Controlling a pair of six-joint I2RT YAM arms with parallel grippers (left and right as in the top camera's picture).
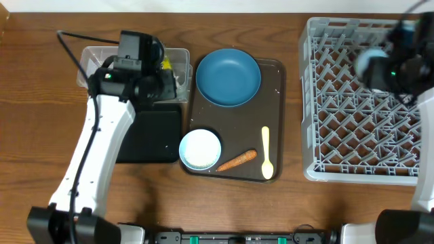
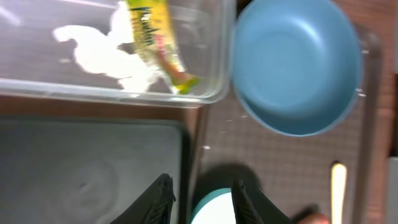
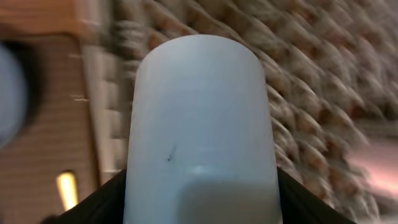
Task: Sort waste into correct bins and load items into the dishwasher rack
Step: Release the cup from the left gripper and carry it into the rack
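Above the rack (image 1: 339,142), the right gripper (image 3: 199,208) clamps the cup (image 3: 199,112), so loading is in hand and the next move, I judge, needs a slow lowering into it, while the left gripper (image 2: 204,202) hovers empty, fingers apart, near the black tray (image 2: 81,174).

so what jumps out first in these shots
The big grey rack at the far right, with the right pincer holding a light blue cup above it. Next, the blue dish on the brown tray at centre.
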